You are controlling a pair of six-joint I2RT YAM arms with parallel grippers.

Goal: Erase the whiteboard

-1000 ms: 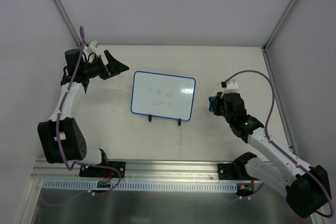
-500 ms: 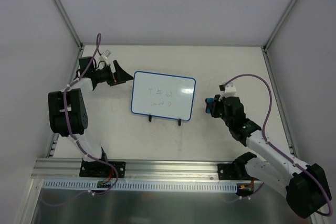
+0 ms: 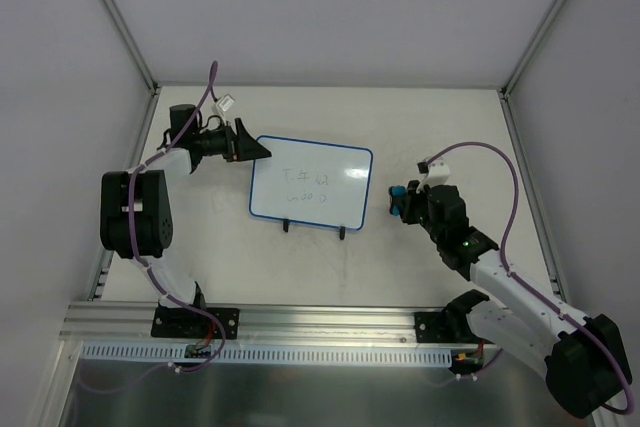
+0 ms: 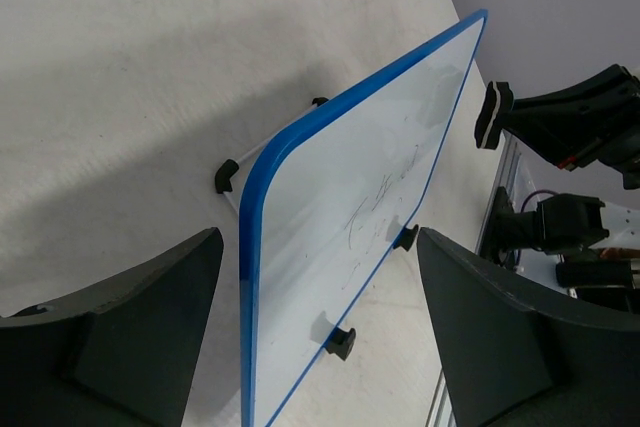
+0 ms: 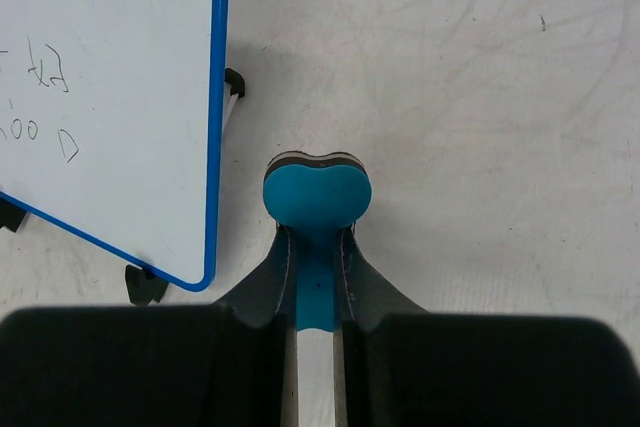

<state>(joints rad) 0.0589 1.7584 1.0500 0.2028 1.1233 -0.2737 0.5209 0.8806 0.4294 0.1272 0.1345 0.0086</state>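
Blue-framed, the whiteboard (image 3: 311,184) stands on its feet on the table (image 3: 420,127), the left gripper (image 3: 252,142) reaching in at its upper-left corner with fingers spread, the right gripper (image 3: 403,201) near its right edge pinching a blue eraser (image 5: 317,190).

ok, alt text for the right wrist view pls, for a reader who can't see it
The right claw is shut on a blue eraser, which sticks out ahead of the claw above the white table. To the left, apart from the eraser, is the blue-framed whiteboard with handwriting on it.
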